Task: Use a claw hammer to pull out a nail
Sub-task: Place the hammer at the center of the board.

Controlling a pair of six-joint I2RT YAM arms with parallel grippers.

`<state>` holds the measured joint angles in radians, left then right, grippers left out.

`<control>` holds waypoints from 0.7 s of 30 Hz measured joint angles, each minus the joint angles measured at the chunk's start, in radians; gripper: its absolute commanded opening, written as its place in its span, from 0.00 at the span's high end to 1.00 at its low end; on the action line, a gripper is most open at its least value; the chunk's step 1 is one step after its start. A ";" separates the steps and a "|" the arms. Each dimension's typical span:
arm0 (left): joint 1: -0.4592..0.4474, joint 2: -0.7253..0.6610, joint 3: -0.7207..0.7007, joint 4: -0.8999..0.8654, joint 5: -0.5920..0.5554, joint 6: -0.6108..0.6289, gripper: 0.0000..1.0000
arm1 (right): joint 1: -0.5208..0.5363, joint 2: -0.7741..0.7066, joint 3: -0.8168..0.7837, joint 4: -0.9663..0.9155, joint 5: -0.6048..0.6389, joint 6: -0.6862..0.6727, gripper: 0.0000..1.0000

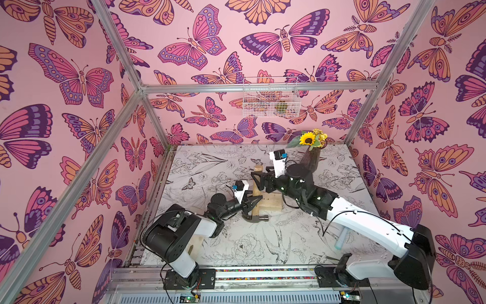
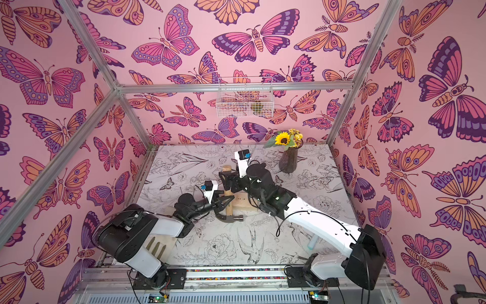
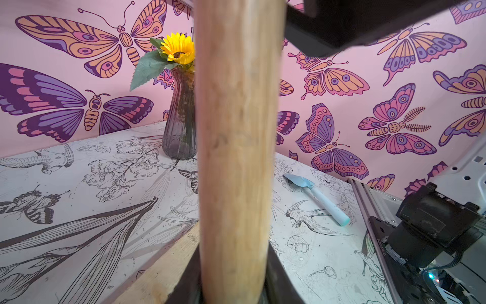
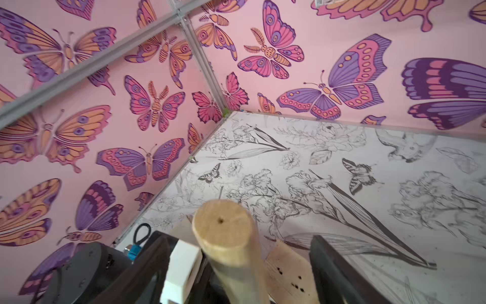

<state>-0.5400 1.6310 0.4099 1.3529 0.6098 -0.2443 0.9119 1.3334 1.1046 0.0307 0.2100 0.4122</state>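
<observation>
left arm (image 1: pixel 207 223): we see white shells joined by black, rounded housings.
right arm (image 1: pixel 368 223): we see the same white links, black joints and small green lights.
cables (image 1: pixel 355 211): thin and black, we note.
wrist cameras (image 1: pixel 278 156): white blocks with blue plugs.
left gripper (image 1: pixel 254 203), right gripper (image 1: pixel 257 181): black, angular fingers.
base plates (image 1: pixel 189 279): black, flat.
</observation>
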 measured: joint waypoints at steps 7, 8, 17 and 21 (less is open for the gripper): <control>0.000 0.000 0.000 0.000 -0.001 0.000 1.00 | 0.098 0.048 0.012 -0.046 0.323 0.003 0.20; 0.000 0.000 0.000 0.000 -0.003 0.000 1.00 | 0.098 0.063 0.017 -0.045 0.343 0.004 0.20; -0.002 0.000 -0.001 -0.001 -0.011 -0.001 1.00 | 0.103 0.174 0.069 -0.011 0.417 0.006 0.40; -0.004 0.000 -0.001 -0.003 -0.022 -0.004 1.00 | 0.109 0.210 0.087 0.017 0.425 0.006 0.62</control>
<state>-0.5438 1.6310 0.4088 1.3502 0.5880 -0.2485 1.0206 1.5433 1.1919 0.0479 0.6353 0.4179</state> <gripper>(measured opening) 0.284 0.482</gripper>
